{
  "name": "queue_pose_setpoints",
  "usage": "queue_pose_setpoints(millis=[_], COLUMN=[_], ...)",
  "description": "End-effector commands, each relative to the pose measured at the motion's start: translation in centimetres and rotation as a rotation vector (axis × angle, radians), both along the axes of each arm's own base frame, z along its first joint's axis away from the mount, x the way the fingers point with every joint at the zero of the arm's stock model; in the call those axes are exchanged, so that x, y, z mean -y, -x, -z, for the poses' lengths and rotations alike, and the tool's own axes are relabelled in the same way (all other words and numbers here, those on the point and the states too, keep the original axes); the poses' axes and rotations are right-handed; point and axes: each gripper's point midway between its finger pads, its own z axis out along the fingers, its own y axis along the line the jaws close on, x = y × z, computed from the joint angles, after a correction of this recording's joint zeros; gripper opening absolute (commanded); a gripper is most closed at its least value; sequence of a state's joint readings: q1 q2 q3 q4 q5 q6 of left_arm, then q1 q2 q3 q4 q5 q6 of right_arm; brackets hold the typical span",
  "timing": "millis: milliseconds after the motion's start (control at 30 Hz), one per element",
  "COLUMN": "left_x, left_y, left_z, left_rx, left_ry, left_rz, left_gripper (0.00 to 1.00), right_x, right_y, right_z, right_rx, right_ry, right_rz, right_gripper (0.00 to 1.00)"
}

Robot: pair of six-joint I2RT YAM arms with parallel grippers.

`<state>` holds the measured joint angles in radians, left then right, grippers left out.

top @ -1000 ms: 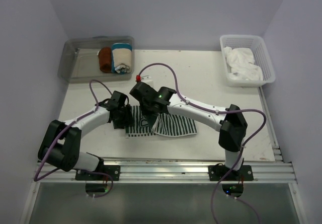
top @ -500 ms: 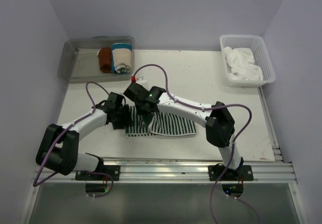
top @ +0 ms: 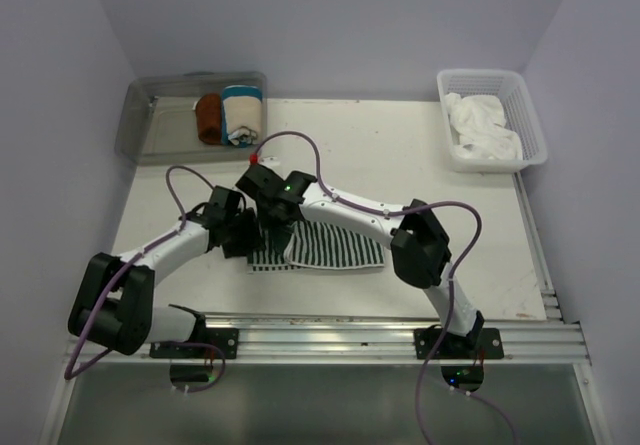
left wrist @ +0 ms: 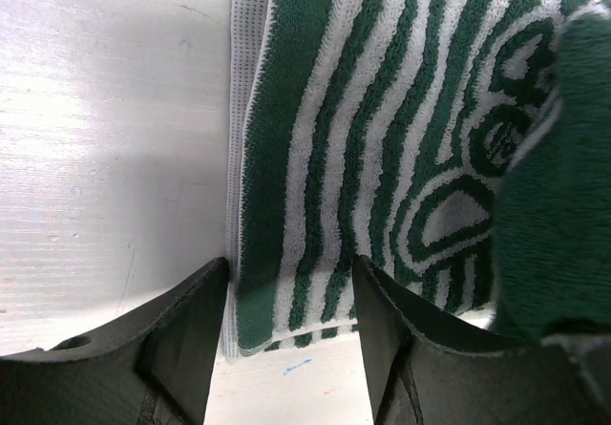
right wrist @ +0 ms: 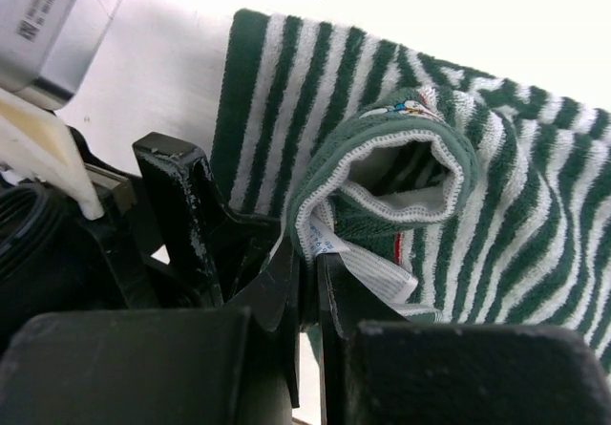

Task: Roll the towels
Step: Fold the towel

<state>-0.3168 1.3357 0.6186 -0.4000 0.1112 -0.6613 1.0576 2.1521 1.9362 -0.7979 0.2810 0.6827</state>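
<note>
1. Green-and-white striped towel [top: 335,248] lies on the counter [top: 430,165], front centre-left. The hem of its right end is being folded over to the left, on top of the rest.
2. Right claw [right wrist: 307,253] is clamped tight on that hem, holding it up off the flat part.
3. Left claw [left wrist: 291,291] is apart, straddling the towel's left edge and gripping nothing.
4. Change: over the last second the right arm swings further left, carrying the hem along. The left arm barely shifts.
5. My read: the roll is not begun yet. White towel [top: 482,125] sits bunched in the basket [top: 537,130], far right, unrolled.
</note>
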Motion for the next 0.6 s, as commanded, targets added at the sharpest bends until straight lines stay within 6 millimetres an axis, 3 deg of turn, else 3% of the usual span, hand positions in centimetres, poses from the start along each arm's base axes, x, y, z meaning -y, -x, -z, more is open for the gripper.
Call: queue_pose_setpoints(millis=[0, 100, 167, 200, 233, 367, 500, 567], left_x=[1.8, 1.2, -0.1, -1.1, -1.9, -3.6, -4.7, -5.0], left_y=[1.9, 1.7, 2.5, 1.6, 2.5, 1.5, -0.1, -0.2], left_z=[1.4, 1.3, 1.3, 0.5, 0.2, -3.2, -6.4, -6.8], left_rx=[-0.068, -0.068, -0.117, -0.095, -0.134, -0.065, 0.020, 0.022], left_ry=[0.100, 0.063, -0.003, -0.066, -0.103, -0.184, -0.235, -0.254], left_rz=[0.038, 0.023, -0.025, -0.062, -0.073, -0.124, -0.166, -0.177], left_gripper=[0.58, 0.58, 0.58, 0.58, 0.58, 0.60, 0.60, 0.60], right_x=[-2.0, -2.3, -2.4, -2.5, -2.5, -2.7, -2.3, -1.2], right_y=[-0.2, -0.1, 0.0, 0.0, 0.1, 0.2, 0.2, -0.1], right_z=[-1.0, -0.7, -0.6, -0.7, -0.7, -1.8, -4.3, -6.5], right_rx=[-0.006, -0.014, -0.020, -0.018, -0.018, -0.001, 0.021, 0.047], right_ry=[-0.083, -0.090, -0.091, -0.097, -0.100, -0.140, -0.175, -0.201], right_rz=[-0.006, -0.012, -0.018, -0.022, -0.028, -0.044, -0.050, -0.040], right_gripper=[0.00, 0.00, 0.05, 0.24, 0.34, 0.61, 0.65, 0.65])
